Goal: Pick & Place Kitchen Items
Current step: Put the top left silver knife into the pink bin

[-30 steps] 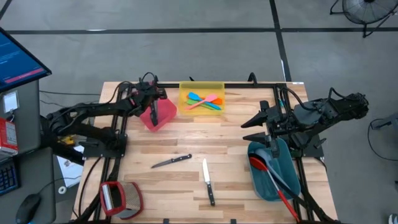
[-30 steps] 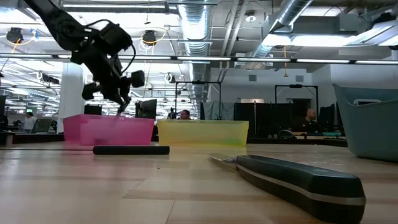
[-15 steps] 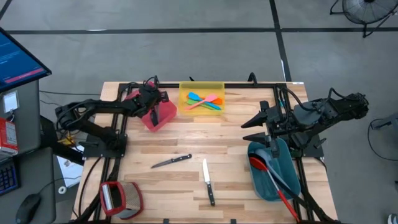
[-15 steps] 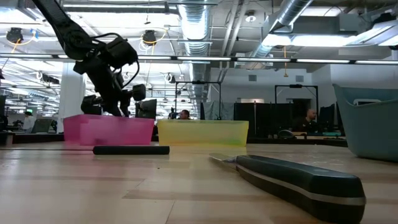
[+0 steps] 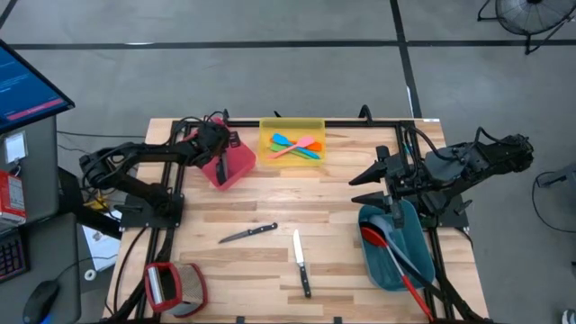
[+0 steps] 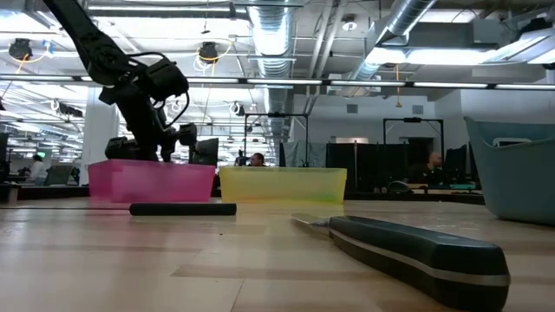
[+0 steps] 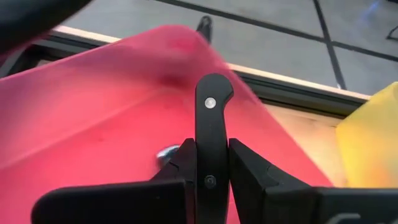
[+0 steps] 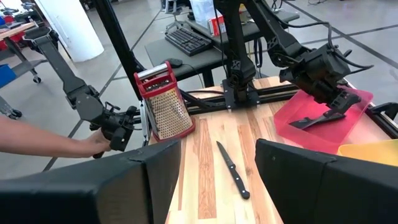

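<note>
My left gripper (image 5: 219, 151) reaches into the pink bin (image 5: 238, 168) at the far left of the table, shut on a black-handled knife (image 7: 212, 106). Only the riveted handle shows in the left wrist view; the blade is hidden below the fingers. Two more black-handled steel knives (image 5: 248, 233) (image 5: 301, 264) lie flat on the wood near the table's middle. My right gripper (image 5: 367, 173) hangs open and empty, high above the teal bin (image 5: 402, 266) with its long red and grey spoons (image 5: 389, 248). My left gripper pinches the knife's black handle (image 7: 212, 163) between its two fingers, about midway along, by its narrow edges. The fingers slant down into the bin from the table's left. The handle's rounded end (image 7: 213, 93) sticks out past the fingertips, over the bin's floor.
A yellow bin (image 5: 292, 128) with small coloured spatulas (image 5: 295, 146) stands beside the pink bin at the far edge. A red-framed grater (image 5: 169, 286) lies at the near left corner. Dark frame rails run along the table's edges. A person's hand (image 8: 93, 146) holds a leader arm beyond the table.
My left gripper has sunk with the knife from above the pink bin down into it, tipping further downward and shifting slightly toward the near edge. The knife stays in its hold.
</note>
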Available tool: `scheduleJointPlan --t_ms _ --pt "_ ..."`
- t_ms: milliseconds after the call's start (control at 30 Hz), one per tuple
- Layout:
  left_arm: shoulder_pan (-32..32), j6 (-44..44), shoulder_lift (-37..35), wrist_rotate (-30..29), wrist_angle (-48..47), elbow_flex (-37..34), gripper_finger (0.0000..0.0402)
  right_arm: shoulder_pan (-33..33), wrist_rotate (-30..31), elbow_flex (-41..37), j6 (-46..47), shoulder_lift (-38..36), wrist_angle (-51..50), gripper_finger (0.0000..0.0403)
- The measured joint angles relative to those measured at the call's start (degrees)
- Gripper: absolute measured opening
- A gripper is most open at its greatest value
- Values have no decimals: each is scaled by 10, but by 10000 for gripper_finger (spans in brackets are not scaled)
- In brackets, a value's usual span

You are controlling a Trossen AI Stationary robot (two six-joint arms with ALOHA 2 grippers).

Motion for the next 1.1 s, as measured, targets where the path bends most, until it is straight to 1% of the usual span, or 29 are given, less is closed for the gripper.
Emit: scheduleJointPlan --t_ms 300,500,833,967,1100 --pt "2 -1 5 0 -8 0 41 0 0 0 0 0 0 202" --pt "2 -1 22 15 -9 0 41 0 0 0 0 0 0 202" --pt "2 0 22 24 -9 0 47 0 0 0 0 0 0 202" --pt "2 0 22 25 -9 0 59 0 0 0 0 0 0 202" --pt "2 0 22 29 -9 0 83 0 0 0 0 0 0 202"
